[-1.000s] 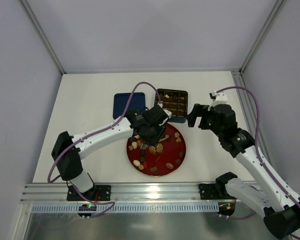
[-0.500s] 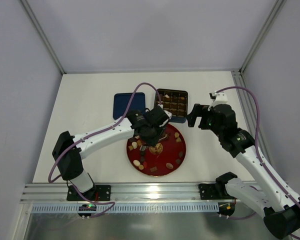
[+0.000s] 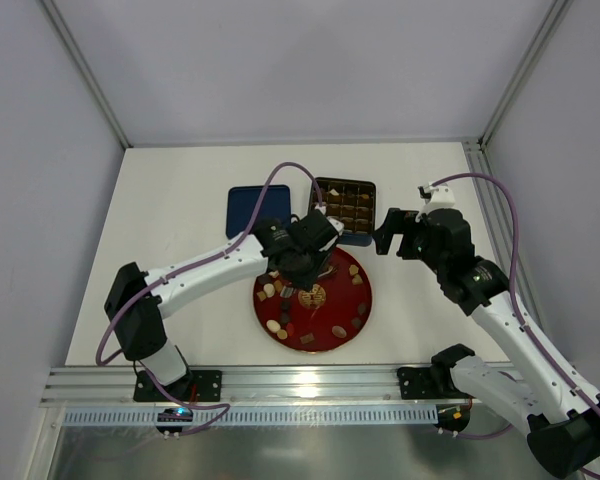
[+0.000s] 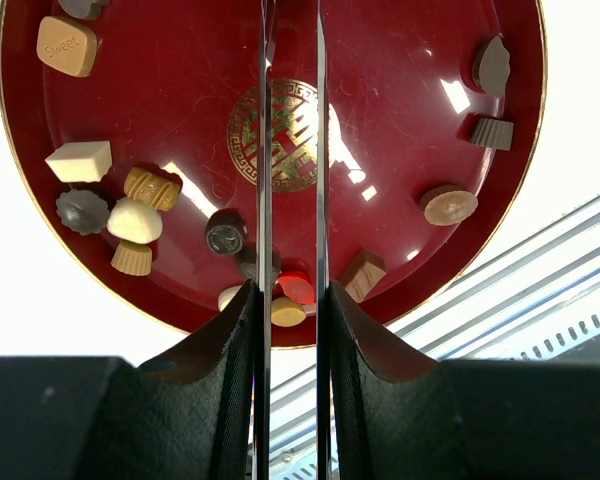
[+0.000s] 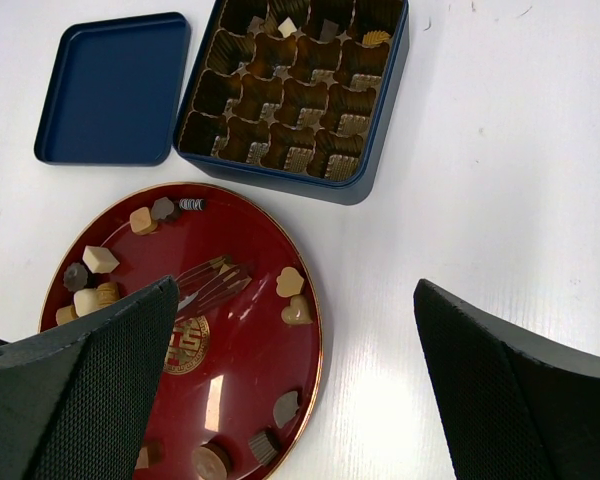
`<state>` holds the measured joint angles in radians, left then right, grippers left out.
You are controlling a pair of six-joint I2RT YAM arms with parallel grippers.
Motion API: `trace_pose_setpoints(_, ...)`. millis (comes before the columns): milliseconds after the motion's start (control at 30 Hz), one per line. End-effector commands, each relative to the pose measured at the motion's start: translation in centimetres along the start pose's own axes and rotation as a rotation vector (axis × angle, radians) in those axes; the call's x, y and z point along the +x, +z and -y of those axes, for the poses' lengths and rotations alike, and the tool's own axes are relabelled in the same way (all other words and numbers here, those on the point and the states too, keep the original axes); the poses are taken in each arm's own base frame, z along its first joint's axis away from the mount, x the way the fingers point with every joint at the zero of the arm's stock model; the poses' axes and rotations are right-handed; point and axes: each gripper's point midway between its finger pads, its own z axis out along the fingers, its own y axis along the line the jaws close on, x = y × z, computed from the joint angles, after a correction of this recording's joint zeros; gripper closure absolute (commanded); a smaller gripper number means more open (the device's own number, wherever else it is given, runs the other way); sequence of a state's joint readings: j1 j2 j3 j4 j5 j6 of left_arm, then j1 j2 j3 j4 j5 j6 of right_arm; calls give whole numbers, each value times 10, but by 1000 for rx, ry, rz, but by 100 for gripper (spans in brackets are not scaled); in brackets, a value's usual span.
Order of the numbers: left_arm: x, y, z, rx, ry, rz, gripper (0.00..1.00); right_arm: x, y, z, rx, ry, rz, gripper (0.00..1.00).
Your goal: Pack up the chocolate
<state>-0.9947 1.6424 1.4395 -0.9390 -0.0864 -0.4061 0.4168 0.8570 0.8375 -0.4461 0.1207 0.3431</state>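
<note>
Hanging over the middle of the red plate [image 4: 400, 120], the left gripper [image 4: 292, 100] holds its two thin blades parallel with only a narrow slit between them. A chocolate is pinched there, though the tips run out of the wrist view. The right gripper [image 5: 295, 290] is spread wide and empty, above bare table off the plate's right side and just beside the blue tin [image 5: 385, 120]. Most of the chocolate [image 4: 79, 160] lies loose on the plate, which sits near the middle of the table's near edge. The pieces are clustered along one side, with a few at the rim nearest the blades' roots and a few scattered opposite. A couple of pieces already sit in the tin's far row of cups. These sweets look light and stiff, but smooth and easily scuffed, and likely to skid on the glossy plate. A gentle pinch low across two opposite flanks seems best, starting with a piece that stands alone. The clustered ones touch or nearly touch, so the blades could nudge neighbours. The tin stands between the plate and the far edge, and its lid [image 5: 110, 90] lies just beside it towards the left edge. The tin's wall, its crimped cups and the hovering right gripper may crowd the drop. The left arm's purple cable [image 3: 280, 170] loops above the lid.
</note>
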Motion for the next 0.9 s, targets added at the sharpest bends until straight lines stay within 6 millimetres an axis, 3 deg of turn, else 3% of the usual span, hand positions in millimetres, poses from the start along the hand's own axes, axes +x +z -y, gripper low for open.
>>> trace_pose_setpoints(0,-20,-23,3,16,12,86,75,-10,-3,-1,-3,10,41,0)
trace_pose_setpoints(367,-33,-43,3,24,9,140,75,-12,-3,-2,-6,9,44,0)
trace_pose_setpoints(567,-54,-57,-3,14,-10,196,75,-12,-2,-3,-7,11,44,0)
trace_pose_setpoints(700,-76,-62,-20,-19,-46,239,74,-12,-2,-2,-6,6,44,0)
trace_pose_setpoints(833,-115,-69,-35,-55,-72,318,74,-12,-1,-2,-5,3,43,0)
trace_pose_setpoints(867,-121,-62,-40,-68,-72,314,74,-13,-1,-3,-6,2,42,0)
